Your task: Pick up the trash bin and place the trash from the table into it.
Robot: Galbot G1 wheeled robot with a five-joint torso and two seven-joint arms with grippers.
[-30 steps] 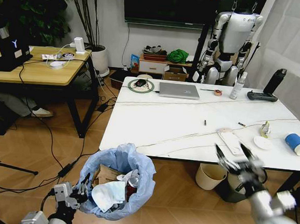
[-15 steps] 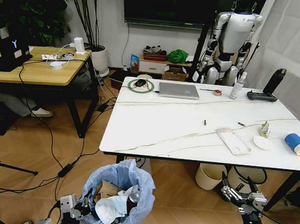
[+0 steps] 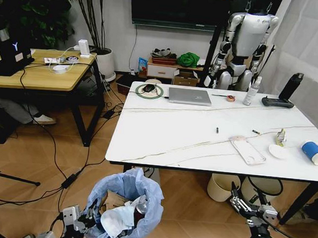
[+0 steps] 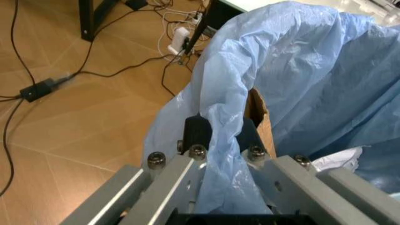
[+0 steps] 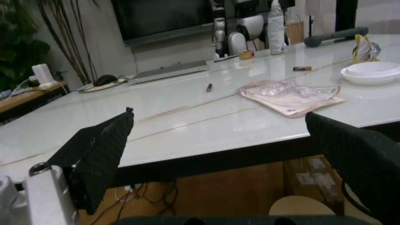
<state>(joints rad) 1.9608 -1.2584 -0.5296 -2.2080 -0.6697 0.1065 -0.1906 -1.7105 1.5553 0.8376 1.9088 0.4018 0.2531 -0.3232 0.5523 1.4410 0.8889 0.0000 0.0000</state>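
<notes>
The trash bin, dark and lined with a puffy light-blue bag, hangs low over the floor in front of the table. My left gripper is shut on its near rim; the left wrist view shows my left gripper pinching the blue bag, with cardboard and white paper inside. My right gripper is open below the table's front edge. Trash on the table: clear plastic packaging, a blue paper cup, a white dish and a wrapper.
A cream bucket and a grey bin stand under the table beside my right gripper. A laptop, a black device and a bottle sit at the far edge. A wooden desk and floor cables lie left.
My right gripper dropped from the table's front edge to below it, still open. The bin in my left gripper sank lower toward the floor.
</notes>
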